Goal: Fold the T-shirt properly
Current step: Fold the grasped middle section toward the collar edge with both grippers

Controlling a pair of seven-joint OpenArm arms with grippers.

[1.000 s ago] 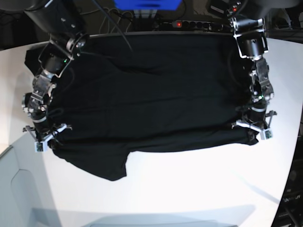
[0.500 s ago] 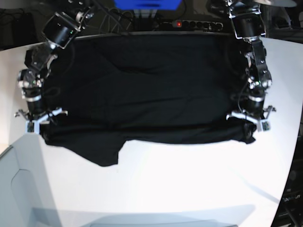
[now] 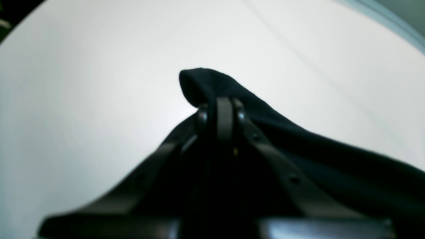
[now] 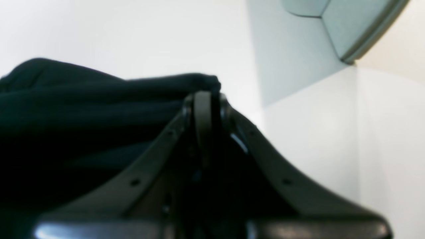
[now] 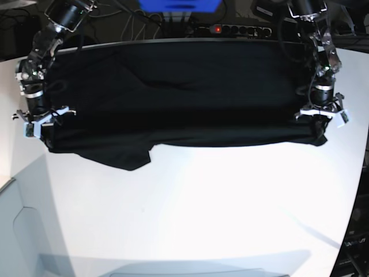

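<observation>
At the far left of your base view the right gripper [image 5: 36,124] points down over the white table [image 5: 202,213], its jaws pressed together on the near corner of the T-shirt [image 5: 184,98]. Your right wrist view confirms it: right gripper [image 4: 207,96] pinching a bunched fold of the T-shirt [image 4: 83,99], black cloth trailing off to the left, pale table [image 4: 315,132] beyond and a grey-blue panel [image 4: 298,39] at upper right.

Moving right, the shirt stretches as a wide black band across the far half of the table. Its far edge reaches the table's back rim. Its near edge runs almost straight between your two grippers. One sleeve [image 5: 118,156] hangs out below that edge, left of centre, loose in the air above the table. No print, collar or tag can be made out; the cloth reads plain black, with shallow wrinkles at upper centre.

Behind the table: a power strip [image 5: 230,29] with a red light, and something blue [image 5: 180,6] at the top edge.

At the right, the left gripper [image 5: 320,118] also points down, clamped on the opposite near corner. Left wrist view: left gripper [image 3: 220,108] closed on the T-shirt [image 3: 298,142], a rounded nub of cloth poking out past the fingertips, the rest draping to the lower right over the bare table [image 3: 83,99].
</observation>
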